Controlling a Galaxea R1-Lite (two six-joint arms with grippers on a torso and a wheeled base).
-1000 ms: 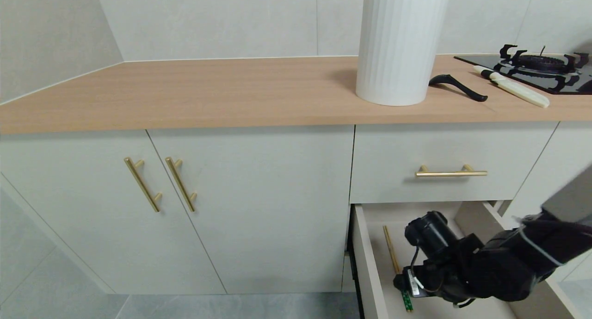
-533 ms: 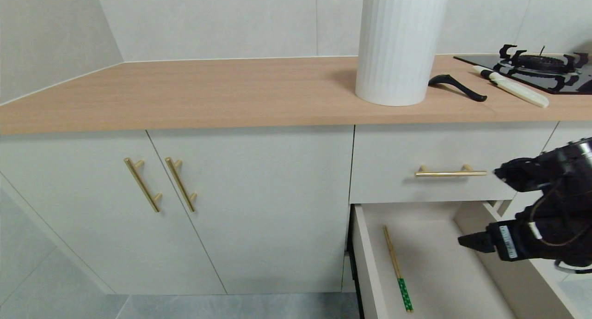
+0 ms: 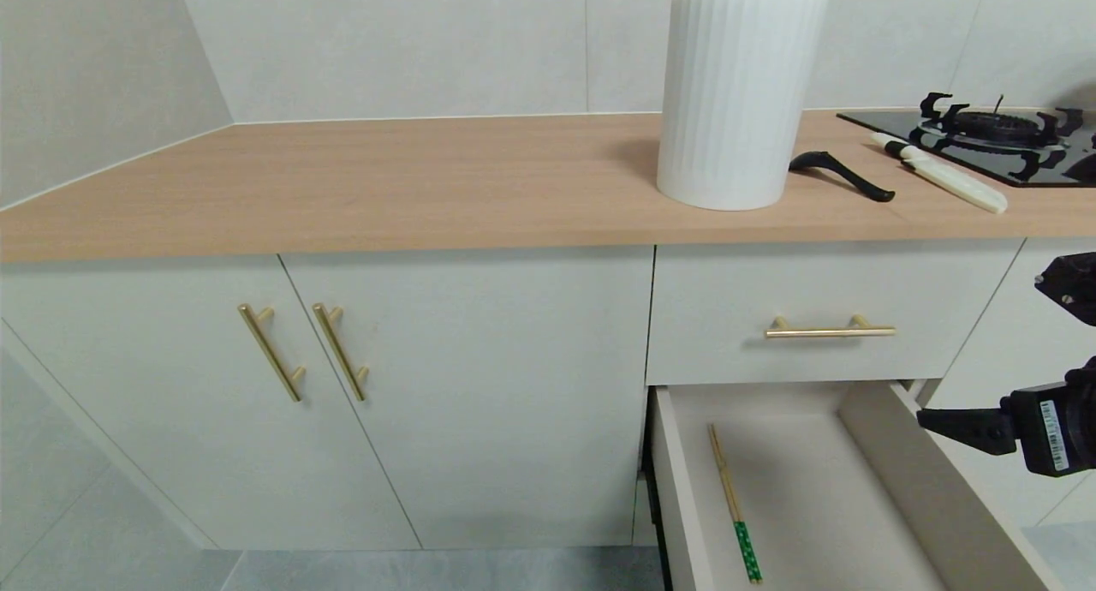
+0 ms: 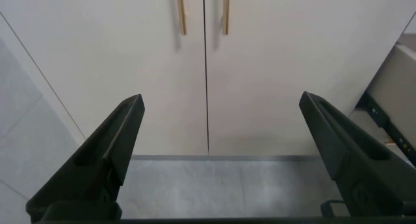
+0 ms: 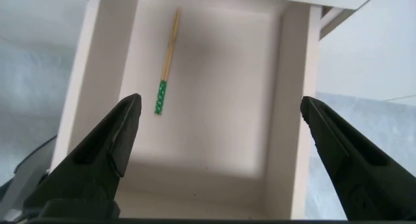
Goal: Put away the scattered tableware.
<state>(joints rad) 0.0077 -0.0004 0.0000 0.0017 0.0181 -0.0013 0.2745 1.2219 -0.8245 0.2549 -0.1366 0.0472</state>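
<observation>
Right gripper [image 5: 219, 107] has withdrawn from the open pale drawer [image 3: 676, 488], jaws apart, empty | green-tipped wooden chopsticks [image 3: 732, 504] inside | left gripper [image 4: 221, 120] also spread | next: grasp black curved utensil [image 3: 843, 173] mid-handle.

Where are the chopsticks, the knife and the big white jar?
chopsticks [image 3: 734, 505], head view, middle of the sticks
knife [image 3: 942, 173], head view, its pale middle
jar [image 3: 736, 103], head view, its ribbed side
</observation>
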